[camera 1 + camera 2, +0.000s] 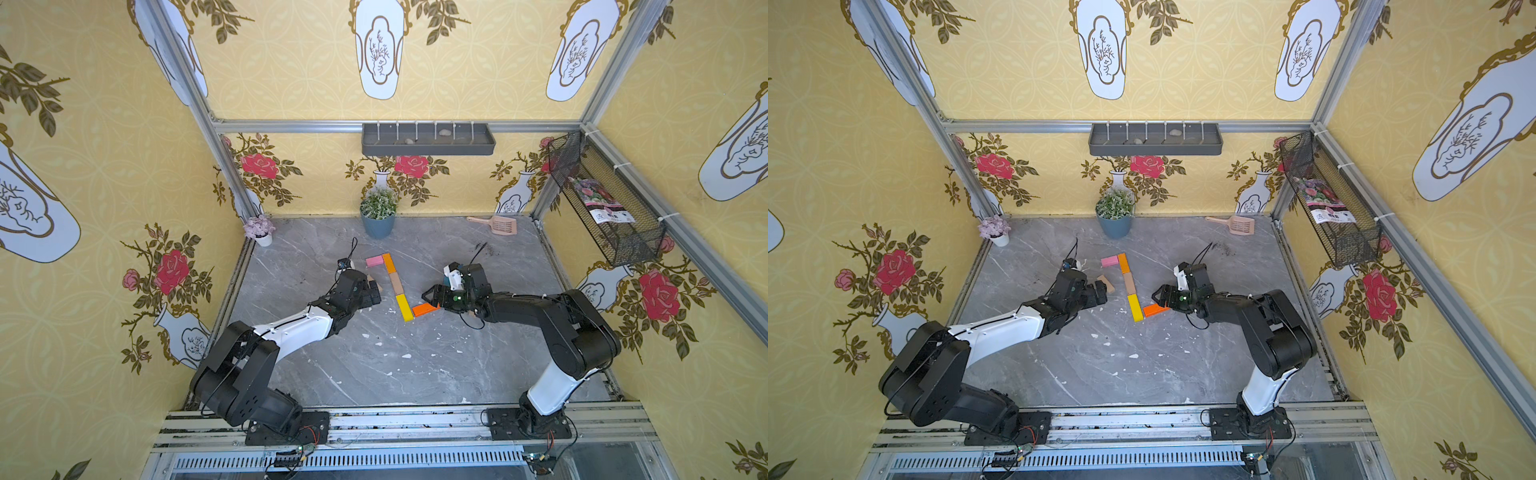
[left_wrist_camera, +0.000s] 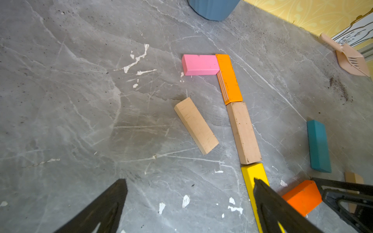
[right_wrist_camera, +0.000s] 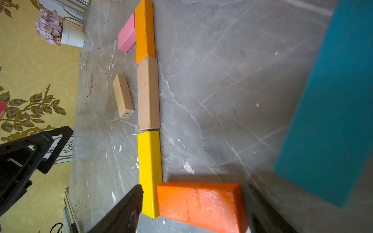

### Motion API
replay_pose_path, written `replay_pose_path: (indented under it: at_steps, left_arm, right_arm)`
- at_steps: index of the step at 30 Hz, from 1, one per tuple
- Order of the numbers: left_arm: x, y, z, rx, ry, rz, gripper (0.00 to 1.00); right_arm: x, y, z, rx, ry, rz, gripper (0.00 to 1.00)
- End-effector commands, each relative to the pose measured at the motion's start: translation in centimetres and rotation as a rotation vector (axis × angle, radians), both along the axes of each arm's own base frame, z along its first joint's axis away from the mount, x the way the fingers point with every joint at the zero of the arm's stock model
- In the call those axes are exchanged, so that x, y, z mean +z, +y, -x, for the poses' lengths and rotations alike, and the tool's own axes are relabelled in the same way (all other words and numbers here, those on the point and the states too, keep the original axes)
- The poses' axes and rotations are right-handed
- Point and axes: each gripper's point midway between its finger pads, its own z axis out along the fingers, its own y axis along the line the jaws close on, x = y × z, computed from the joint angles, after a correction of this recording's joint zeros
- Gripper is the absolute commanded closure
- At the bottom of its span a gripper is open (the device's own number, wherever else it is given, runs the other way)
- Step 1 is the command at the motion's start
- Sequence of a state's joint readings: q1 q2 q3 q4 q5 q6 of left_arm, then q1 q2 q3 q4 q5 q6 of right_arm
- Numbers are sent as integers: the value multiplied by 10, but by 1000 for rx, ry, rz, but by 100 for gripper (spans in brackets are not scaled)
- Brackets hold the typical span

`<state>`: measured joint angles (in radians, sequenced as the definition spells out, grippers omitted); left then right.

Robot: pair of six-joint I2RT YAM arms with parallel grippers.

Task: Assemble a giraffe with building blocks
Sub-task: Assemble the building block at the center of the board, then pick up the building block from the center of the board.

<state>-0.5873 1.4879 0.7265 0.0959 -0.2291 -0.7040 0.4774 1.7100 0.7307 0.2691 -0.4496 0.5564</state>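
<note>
The giraffe's laid blocks lie flat on the grey table: pink block [image 1: 375, 261], orange block [image 1: 389, 262], tan block [image 1: 395, 284] and yellow block [image 1: 404, 307] form a hook. A second orange block [image 3: 199, 201] lies crosswise against the yellow block's [image 3: 149, 171] near end. My right gripper [image 3: 194, 187] is open, with one finger outside the yellow block and the other at the orange block's far end. A blue block [image 2: 319, 146] lies close beside that gripper. My left gripper [image 2: 189, 181] is open and empty, just short of a loose tan block [image 2: 195, 125].
A blue plant pot [image 1: 377, 224] and a small white flower pot [image 1: 262, 239] stand at the back. The peach scoop [image 1: 500, 224] lies at the back right. Another tan block [image 2: 353, 177] shows behind the right gripper. Walls enclose the table on three sides.
</note>
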Motion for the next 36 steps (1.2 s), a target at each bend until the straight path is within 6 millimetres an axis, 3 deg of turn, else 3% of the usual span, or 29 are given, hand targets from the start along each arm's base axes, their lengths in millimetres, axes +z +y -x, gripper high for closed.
replay_pose_path:
  at_steps: [1,21,23,27,31,36]
  left_arm:
    - [5,1,-3,-1,-26,-5,1]
    - [6,2,-3,-1,-31,-9,1]
    - [7,2,-3,0,-34,-9,1]
    - [8,4,-3,5,-40,-16,1]
    - [11,6,-3,9,-49,-21,1]
    - [12,2,-2,-4,-51,-2,1]
  right_arm:
    - [-1,1,4,1,14,0,21]
    - [2,1,8,-11,10,3,21]
    - [5,-7,5,-41,-6,35,21]
    - [31,-34,-11,-155,-90,169,20]
    - [44,-81,-38,-347,-90,438,21]
    - [25,-89,-67,-348,7,636,24]
